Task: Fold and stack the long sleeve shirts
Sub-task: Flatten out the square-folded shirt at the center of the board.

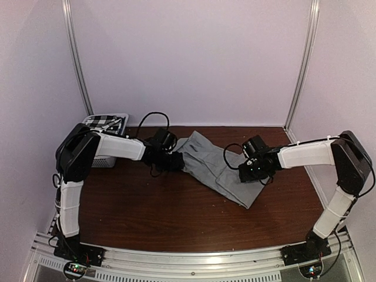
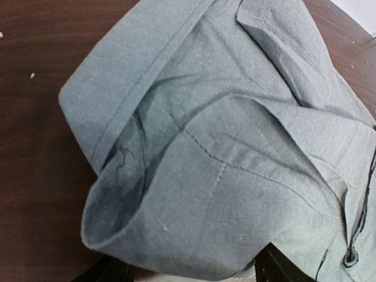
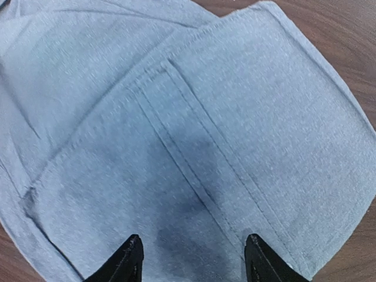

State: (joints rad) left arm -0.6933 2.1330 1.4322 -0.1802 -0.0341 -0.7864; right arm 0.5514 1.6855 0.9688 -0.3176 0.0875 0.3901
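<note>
The light grey shirt [image 1: 220, 167] lies partly folded across the middle of the table, running from the back centre towards the front right. My left gripper [image 1: 173, 160] is at its left edge. In the left wrist view the fingers [image 2: 282, 267] stand wide apart with a bulge of the grey cloth [image 2: 223, 147] between them. My right gripper [image 1: 245, 173] hovers over the shirt's right part. Its fingers [image 3: 130, 261] are apart and empty above a stitched seam of the shirt [image 3: 194, 147]. The black-and-white checked shirt [image 1: 104, 122] lies in the basket at the back left.
The white slatted basket [image 1: 103, 163] stands at the back left corner, partly behind my left arm. Bare brown table [image 1: 164, 217] lies in front of the shirt. White walls and metal posts [image 1: 78, 59] enclose the back and sides.
</note>
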